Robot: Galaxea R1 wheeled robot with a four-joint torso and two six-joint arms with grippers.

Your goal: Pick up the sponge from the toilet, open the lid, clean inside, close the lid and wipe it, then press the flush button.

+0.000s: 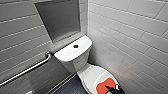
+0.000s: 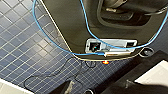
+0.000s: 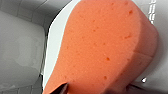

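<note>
Orange sponge [image 1: 106,84] lies on the closed lid [image 1: 91,75] in the head view, with the right gripper [image 1: 113,89] at its near end, half cut off by the frame edge. I'd take it across the waist and lift straight up so it doesn't skid on the glossy plastic. Left wrist view is blue floor tiles [image 2: 22,37] and a blue cable [image 2: 50,42], and I can't tell if the left gripper is spread or closed. Right wrist view has the sponge up close on the lid. Whether it's pinched yet, can't tell.

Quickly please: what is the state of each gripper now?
Left gripper: cannot be told.
Right gripper: at the sponge on the lid; open or closed cannot be told.
</note>
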